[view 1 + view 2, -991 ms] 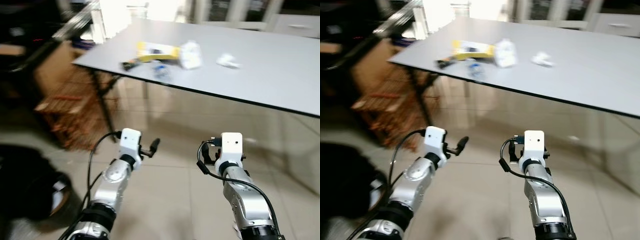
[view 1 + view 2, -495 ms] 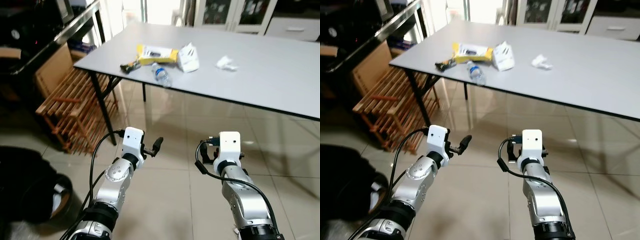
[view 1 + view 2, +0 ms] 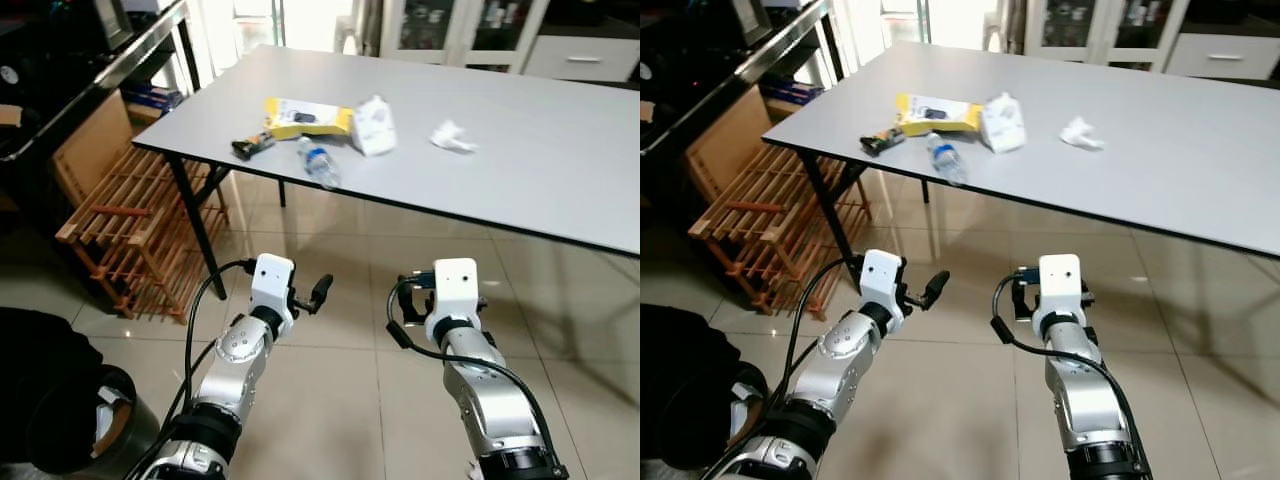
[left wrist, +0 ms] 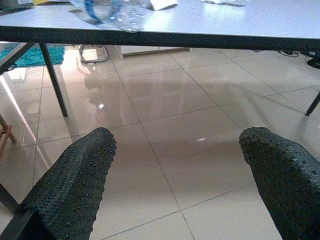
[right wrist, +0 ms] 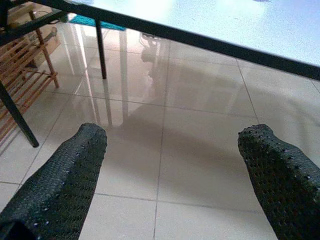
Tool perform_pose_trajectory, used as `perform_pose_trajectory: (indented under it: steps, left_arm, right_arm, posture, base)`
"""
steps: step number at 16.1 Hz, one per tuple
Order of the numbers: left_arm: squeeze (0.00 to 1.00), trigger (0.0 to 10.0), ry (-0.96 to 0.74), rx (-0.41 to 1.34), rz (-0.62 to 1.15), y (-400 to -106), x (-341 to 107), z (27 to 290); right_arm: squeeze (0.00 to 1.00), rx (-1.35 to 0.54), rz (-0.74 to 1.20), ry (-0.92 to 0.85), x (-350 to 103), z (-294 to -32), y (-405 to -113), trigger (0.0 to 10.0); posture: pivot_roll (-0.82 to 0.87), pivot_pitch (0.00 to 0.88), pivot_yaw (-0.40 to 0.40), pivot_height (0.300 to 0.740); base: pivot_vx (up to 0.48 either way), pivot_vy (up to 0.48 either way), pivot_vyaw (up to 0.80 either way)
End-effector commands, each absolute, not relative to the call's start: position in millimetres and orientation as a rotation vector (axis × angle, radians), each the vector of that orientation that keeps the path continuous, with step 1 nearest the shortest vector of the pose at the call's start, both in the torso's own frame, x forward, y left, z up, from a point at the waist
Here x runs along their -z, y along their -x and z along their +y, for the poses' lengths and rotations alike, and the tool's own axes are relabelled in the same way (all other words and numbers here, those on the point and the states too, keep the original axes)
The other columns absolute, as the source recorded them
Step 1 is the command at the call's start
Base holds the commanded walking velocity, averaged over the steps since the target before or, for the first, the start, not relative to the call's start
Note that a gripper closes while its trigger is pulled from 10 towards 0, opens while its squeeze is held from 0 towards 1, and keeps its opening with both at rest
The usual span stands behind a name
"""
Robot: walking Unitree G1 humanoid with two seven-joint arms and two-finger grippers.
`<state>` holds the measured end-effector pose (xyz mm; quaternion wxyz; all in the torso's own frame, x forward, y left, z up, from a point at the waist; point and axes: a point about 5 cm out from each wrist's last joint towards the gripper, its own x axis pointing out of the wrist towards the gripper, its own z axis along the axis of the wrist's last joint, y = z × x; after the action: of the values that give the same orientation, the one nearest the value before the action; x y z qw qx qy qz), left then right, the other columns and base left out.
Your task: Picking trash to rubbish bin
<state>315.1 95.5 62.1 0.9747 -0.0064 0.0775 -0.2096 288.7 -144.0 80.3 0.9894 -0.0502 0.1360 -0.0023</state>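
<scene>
- A grey counter [image 3: 560, 150] on black legs spans the far side above a tiled floor [image 3: 330, 400].
- A wooden slatted rack [image 3: 130, 235] stands at the far left, beside the counter's leg.
- A black rubbish bin [image 3: 70, 420] sits at the near left on the floor.
- Trash lies near the counter's left edge: a yellow packet [image 3: 305, 117], a white carton [image 3: 375, 125] just right of it, a clear plastic bottle [image 3: 318, 163] at the near edge, a dark wrapper [image 3: 253, 146] to the left, and a crumpled tissue [image 3: 452, 137] further right.
- The left gripper [image 4: 175, 170] and right gripper [image 5: 172, 170] hover over the floor, short of the counter, both with fingers spread wide and holding nothing.
</scene>
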Motion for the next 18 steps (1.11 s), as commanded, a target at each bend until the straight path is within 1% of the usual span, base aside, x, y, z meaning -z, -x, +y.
perform_pose_trajectory:
  steps: [1, 3, 4, 5, 9, 13, 18]
  left_arm:
    - [0.0, 10.0, -0.015, 0.443, 0.113, -320, -74, 94]
    - [0.0, 10.0, -0.014, 0.457, 0.071, -324, -86, 90]
    - [0.0, 10.0, -0.013, 0.471, 0.02, -326, -101, 87]
    - [0.0, 10.0, -0.011, 0.476, -0.007, -328, -109, 86]
    - [0.0, 10.0, -0.016, 0.497, -0.064, -327, -125, 81]
    - [0.0, 10.0, -0.015, 0.505, -0.058, -324, -127, 80]
    - [0.0, 10.0, -0.018, 0.5, -0.054, -323, -130, 82]
  right_arm:
    - [0.0, -0.002, 0.212, 0.116, -93, -143, -292, 10.0]
    - [0.0, -0.005, 0.17, 0.138, -101, -142, -294, 10.0]
    - [0.0, 0.007, 0.092, 0.163, -114, -142, -295, 10.0]
    - [0.0, 0.038, 0.031, 0.184, -125, -144, -296, 10.0]
    - [0.0, 0.125, -0.065, 0.194, -145, -156, -290, 10.0]
    - [0.0, 0.153, -0.068, 0.201, -144, -160, -281, 10.0]
    - [0.0, 0.156, -0.094, 0.216, -149, -156, -281, 10.0]
  posture:
    - [-0.11, 0.025, 0.034, 0.74]
    - [-0.11, 0.025, 0.034, 0.74]
    - [-0.11, 0.022, 0.03, 0.74]
    - [-0.11, 0.022, 0.03, 0.74]
    - [-0.11, 0.022, 0.03, 0.74]
    - [-0.11, 0.027, 0.032, 0.74]
    - [-0.1, 0.028, 0.029, 0.74]
  base:
    - [0.48, 0.0, 0.0]
    - [0.48, 0.0, 0.0]
    - [0.48, 0.0, 0.0]
    - [0.48, 0.0, 0.0]
    - [0.473, 0.0, 0.0]
    - [0.442, 0.0, 0.0]
    - [0.389, 0.0, 0.0]
